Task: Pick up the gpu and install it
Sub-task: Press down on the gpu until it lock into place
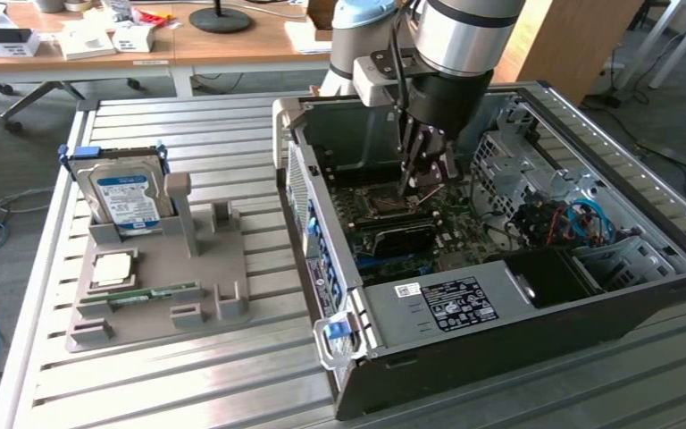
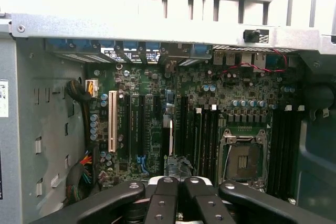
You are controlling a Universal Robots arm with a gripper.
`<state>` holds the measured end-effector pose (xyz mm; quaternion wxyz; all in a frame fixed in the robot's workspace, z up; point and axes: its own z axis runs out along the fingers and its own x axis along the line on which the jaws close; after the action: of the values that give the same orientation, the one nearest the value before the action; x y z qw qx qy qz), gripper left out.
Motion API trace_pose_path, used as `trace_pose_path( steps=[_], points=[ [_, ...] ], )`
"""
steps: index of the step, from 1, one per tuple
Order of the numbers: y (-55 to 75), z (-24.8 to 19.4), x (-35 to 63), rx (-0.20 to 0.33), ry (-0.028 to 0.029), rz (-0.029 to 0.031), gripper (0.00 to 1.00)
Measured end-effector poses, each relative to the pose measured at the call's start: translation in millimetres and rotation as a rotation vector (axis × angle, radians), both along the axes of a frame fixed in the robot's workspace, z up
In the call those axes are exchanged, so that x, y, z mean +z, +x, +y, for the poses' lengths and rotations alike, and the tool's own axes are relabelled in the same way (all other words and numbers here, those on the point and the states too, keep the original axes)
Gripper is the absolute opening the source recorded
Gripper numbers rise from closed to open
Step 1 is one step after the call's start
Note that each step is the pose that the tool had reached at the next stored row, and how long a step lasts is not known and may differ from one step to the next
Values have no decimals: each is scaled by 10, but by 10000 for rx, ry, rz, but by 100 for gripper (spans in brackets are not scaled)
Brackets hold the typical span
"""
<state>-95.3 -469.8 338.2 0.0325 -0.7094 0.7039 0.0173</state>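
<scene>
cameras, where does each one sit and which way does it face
Exterior view: off the arm, above the table, looking down into the open pc case; the arm and its hand show over the motherboard.
Wrist view: on the wrist, facing into the case at the motherboard; the shut hand shows.
Shared: case, motherboard, cpu socket, hand.

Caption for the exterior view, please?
Shut gripper inside the open computer case, just above the motherboard.
</scene>
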Motion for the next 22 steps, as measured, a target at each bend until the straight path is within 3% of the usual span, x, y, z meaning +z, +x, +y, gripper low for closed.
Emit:
trace_pose_path(
  steps=[7, 22],
  points=[
    [0, 1, -9, 0, 1, 0, 11],
    [0, 0, -297, -2, -1, 0, 11]
  ],
)
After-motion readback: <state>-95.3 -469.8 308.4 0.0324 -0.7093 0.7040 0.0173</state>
